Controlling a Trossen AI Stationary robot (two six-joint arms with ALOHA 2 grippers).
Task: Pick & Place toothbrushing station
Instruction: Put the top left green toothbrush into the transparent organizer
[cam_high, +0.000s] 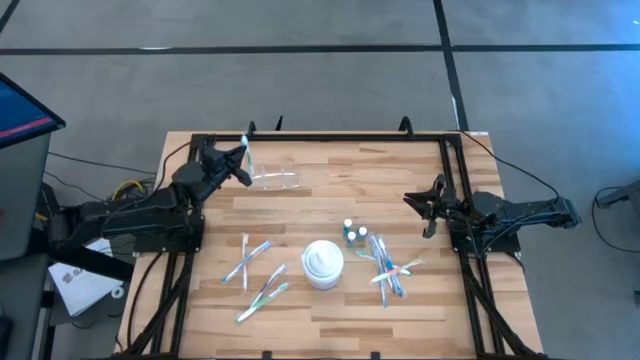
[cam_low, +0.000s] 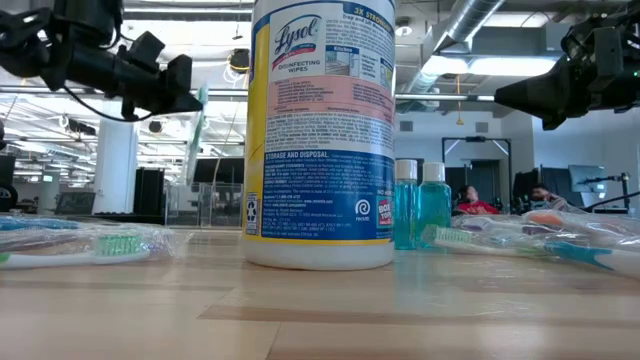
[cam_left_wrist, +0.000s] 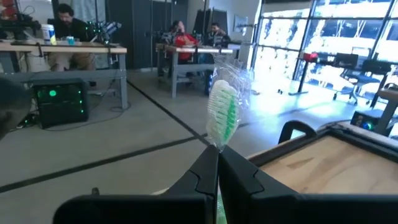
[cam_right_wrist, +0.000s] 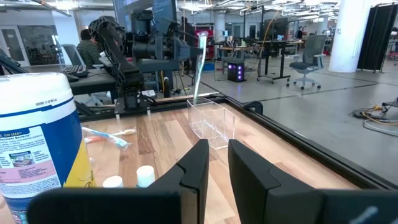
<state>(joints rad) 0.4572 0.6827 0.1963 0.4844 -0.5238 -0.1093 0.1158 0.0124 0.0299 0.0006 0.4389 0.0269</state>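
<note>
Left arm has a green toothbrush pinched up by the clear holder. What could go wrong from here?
1. The left end effector holds the toothbrush only near its head, so it could pivot or slip.
2. The clear holder looks light, and a brush coming in off-centre may tip or push it.
3. The right end effector holds nothing and cannot steady it from where it hovers.

This is an open-plan robotics lab: a wooden test table (cam_high: 330, 200) stands on a concrete floor, with desks (cam_left_wrist: 62, 53), computers (cam_left_wrist: 59, 102), office chairs (cam_right_wrist: 308, 62) and seated people (cam_left_wrist: 68, 28) behind.
</note>
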